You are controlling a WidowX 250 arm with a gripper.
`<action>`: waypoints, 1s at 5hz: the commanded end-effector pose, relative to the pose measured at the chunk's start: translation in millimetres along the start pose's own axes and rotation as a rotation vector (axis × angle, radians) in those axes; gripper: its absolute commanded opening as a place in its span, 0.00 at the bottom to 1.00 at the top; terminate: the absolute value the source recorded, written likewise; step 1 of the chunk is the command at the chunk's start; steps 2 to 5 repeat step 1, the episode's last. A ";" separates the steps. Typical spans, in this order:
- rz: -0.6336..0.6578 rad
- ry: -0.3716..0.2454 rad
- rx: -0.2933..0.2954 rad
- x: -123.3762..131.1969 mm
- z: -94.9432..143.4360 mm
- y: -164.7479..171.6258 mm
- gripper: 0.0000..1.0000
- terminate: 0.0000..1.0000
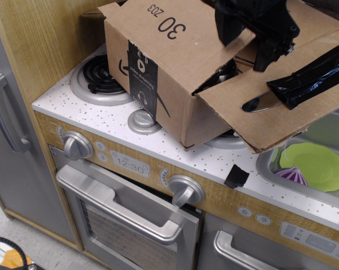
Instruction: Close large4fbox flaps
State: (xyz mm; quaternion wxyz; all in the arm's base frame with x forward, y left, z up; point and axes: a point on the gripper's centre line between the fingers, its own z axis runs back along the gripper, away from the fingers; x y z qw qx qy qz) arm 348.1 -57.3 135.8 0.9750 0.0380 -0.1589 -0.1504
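Note:
The large4fbox is a big brown cardboard box with a black label, standing on the toy stove top. Its left flap, printed "30 Z03", is folded down over the opening. The near right flap lies spread outward, with a knife held on by black tape. Another flap shows at the back right. My black gripper hangs over the folded flap's right edge, its two fingers apart and holding nothing. The fork is hidden.
A coil burner sits left of the box and a small silver disc in front. The sink at the right holds a green plate and a purple item. A bit of black tape hangs on the counter's front edge.

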 end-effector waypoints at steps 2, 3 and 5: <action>-0.019 -0.043 -0.006 -2.3 -2.2 -5.7 1.00 1.00; -0.019 -0.043 -0.006 -2.3 -2.2 -5.7 1.00 1.00; -0.019 -0.043 -0.006 -2.3 -2.2 -5.7 1.00 1.00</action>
